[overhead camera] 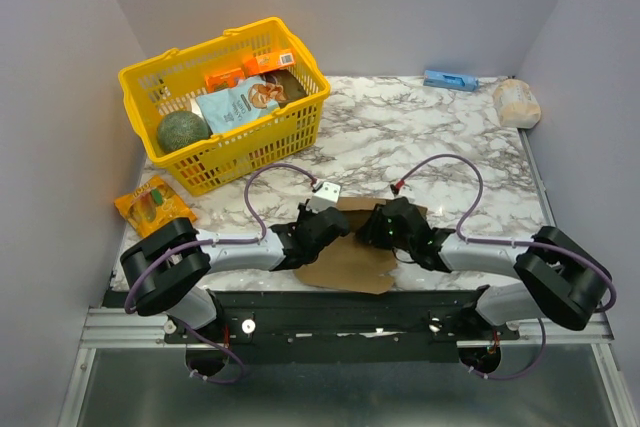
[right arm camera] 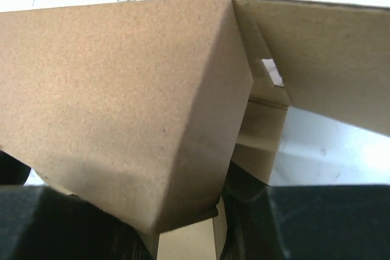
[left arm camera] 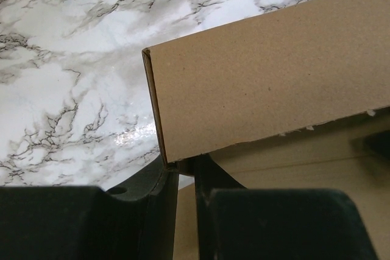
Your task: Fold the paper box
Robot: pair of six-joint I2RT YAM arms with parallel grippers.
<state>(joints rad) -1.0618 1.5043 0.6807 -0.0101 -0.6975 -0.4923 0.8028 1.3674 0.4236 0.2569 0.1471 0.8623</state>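
**Visitor:** How far along is the folding?

**Me:** Partway, I'd judge. The paper box (overhead camera: 350, 262) lies at the near edge of the marble table (overhead camera: 440, 147), between my two arms, and most of it is flat sheet. One long flap stands upright on my left side. On my right a wall is creased over into a ridge, with a notched tab beside it. It's no closed carton yet. As far as I can read it, the other walls have to come up and the tabs have to be tucked in.

**Visitor:** And your claws?

**Me:** My left claw (left arm camera: 186, 178) is narrow, pinched on the lower corner of that upright flap. My right claw (right arm camera: 183, 235) stands partly apart astride the creased wall (the cardboard hides most of its fingers), so I cannot tell whether it actually presses the board.

**Visitor:** Count what's out there.

**Me:** One paper box and two claws. One yellow basket (overhead camera: 260, 147) sits at the far left, well apart from the box. In it I can make out one green ball (overhead camera: 182, 132), one blue-and-white pouch (overhead camera: 240, 102) and two orange packets (overhead camera: 222, 77). One loose orange packet (overhead camera: 153, 204) lies on the table just in front of the basket. There's one small blue box (overhead camera: 449, 79) at the far edge, and one pale wrapped bundle (overhead camera: 516, 102) near it in the right corner.
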